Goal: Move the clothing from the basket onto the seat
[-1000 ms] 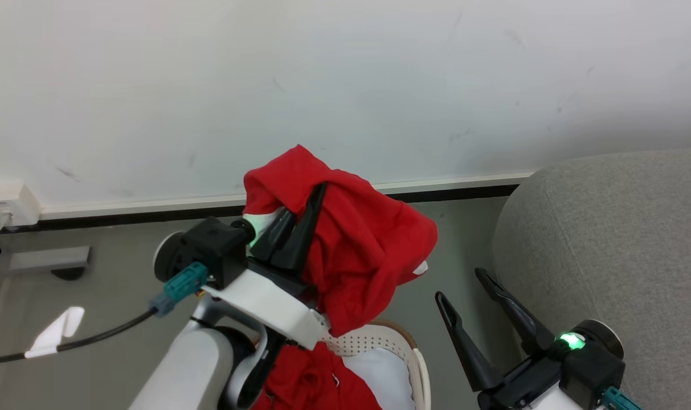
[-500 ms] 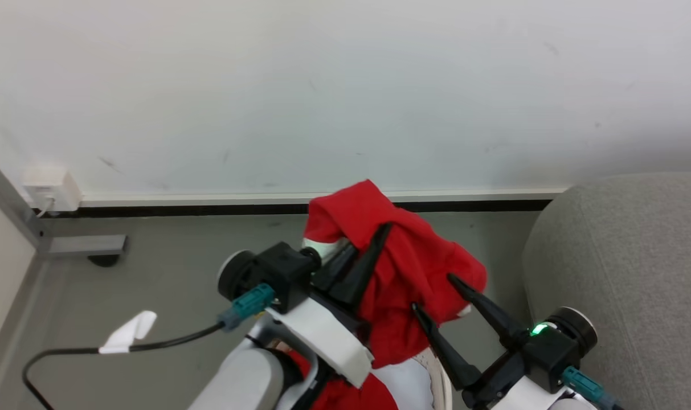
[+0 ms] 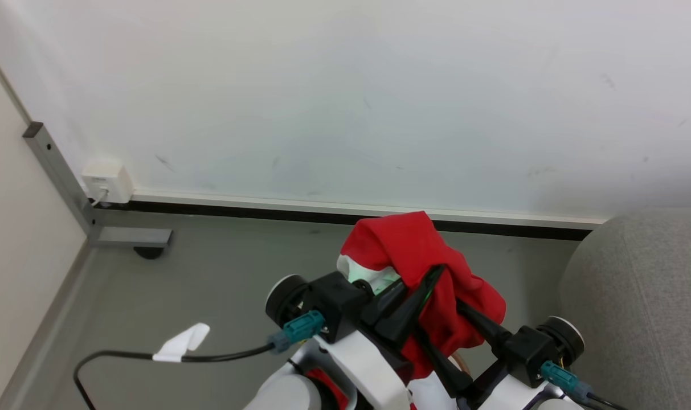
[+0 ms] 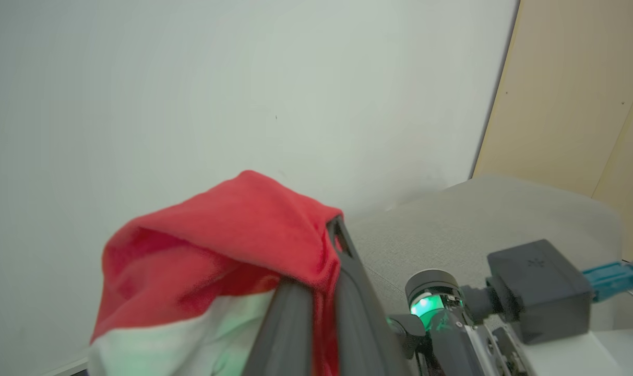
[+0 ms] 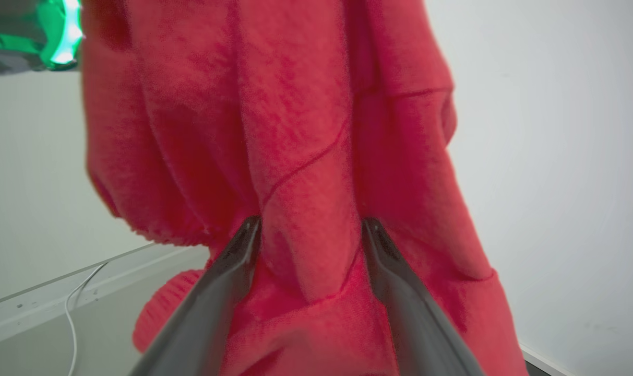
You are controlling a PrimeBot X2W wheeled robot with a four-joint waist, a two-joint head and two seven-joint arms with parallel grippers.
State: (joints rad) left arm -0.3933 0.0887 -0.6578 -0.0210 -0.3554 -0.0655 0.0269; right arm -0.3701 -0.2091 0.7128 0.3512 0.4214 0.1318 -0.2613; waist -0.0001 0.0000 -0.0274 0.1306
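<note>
head view, clothing (image 3: 405, 245): one red piece with white trim was up off the floor, draped over the left hand (image 3: 432, 275) and hanging mostly straight down
head view, left hand: fingers pressed together, pinching a fold of that red cloth
head view, right hand (image 3: 439, 319): fingers spread and poked into the lower drape from the robot's right, just beside the left hand
head view, seat (image 3: 647, 307): big grey thing off to the robot's right of the clothing, not touching it, and the right hand was on the nearer side
left wrist view, grip: both fingers were tight against each other with red cloth caught between them, white trim sagging below, and the seat's corner sat behind the right hand's wrist
right wrist view, fingers: wide apart, one on each side of a hanging fold, tips against the cloth but not squeezing it
right wrist view, long axis: the folds ran along the same line as the fingers
my guess, next move: it all turned on going rightwards, since the clothing had to cross the floor gap to the seat, and the right hand looked placed to take or steady the lower end
</note>
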